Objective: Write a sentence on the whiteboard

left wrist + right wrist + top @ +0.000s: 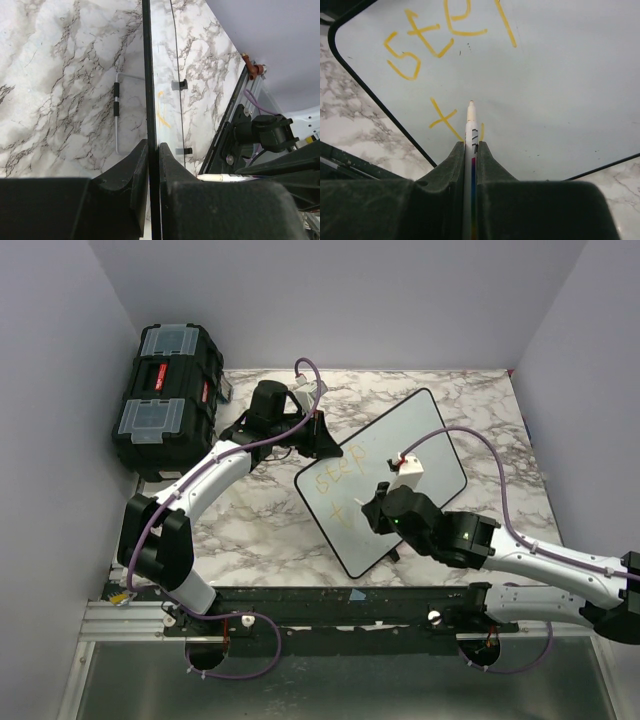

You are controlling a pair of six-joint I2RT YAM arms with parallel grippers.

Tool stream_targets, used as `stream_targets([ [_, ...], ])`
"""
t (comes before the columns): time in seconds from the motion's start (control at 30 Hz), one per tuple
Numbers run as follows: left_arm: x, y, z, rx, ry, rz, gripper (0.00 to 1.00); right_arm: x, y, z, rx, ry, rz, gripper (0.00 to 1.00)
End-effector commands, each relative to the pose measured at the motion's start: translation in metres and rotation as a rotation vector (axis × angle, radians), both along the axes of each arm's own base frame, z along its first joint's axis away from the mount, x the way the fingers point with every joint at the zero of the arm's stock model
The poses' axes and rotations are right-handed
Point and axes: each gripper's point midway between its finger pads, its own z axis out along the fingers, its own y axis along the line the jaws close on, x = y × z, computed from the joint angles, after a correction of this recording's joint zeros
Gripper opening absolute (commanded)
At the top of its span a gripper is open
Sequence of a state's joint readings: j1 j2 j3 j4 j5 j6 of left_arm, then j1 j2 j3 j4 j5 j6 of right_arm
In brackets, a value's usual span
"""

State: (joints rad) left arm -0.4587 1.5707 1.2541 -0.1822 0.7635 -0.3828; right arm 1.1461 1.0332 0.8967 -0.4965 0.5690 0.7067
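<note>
A robotics lab test cell: a left arm (200, 480) and a right arm (540, 560) in white and black, trailing purple cables (470, 435), are bolted to a metal rail (130, 620) at the near edge of a marble-patterned counter (260, 530). Plain pale walls (350, 300) box it in on three sides. A black toolbox (165, 395) sits at the far left corner, and a whiteboard (420, 440) rests on the marble.

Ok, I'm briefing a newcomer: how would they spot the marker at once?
On the marble table sits a whiteboard with yellow writing. Over its near end the right claw pinches the marker: thin and white with a rainbow stripe, unlike the black claw.
</note>
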Motion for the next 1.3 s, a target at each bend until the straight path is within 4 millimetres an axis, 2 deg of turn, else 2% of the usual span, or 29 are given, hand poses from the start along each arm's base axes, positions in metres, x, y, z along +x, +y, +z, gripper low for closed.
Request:
stream_targets([
  [0.0, 0.0, -0.002, 0.034, -0.049, -0.127, -0.011, 0.0, 0.013, -0.002, 0.011, 0.009, -0.063, -0.059, 0.01],
  [0.37, -0.001, -0.001, 0.035, -0.052, -0.13, -0.013, 0.0, 0.017, 0.01, -0.009, -0.044, -0.037, -0.051, 0.0],
  [0.77, 0.0, -0.002, 0.037, -0.059, -0.133, -0.011, 0.0, -0.004, 0.011, -0.043, -0.091, 0.066, 0.047, 0.01],
  [1.07, 0.0, -0.002, 0.038, -0.06, -0.135, -0.01, 0.0, -0.011, -0.007, -0.058, -0.124, 0.105, 0.017, 0.01],
  [1.27, -0.001, -0.003, 0.038, -0.063, -0.135, -0.02, 0.0, -0.003, -0.021, -0.053, -0.145, 0.074, -0.068, 0.01],
])
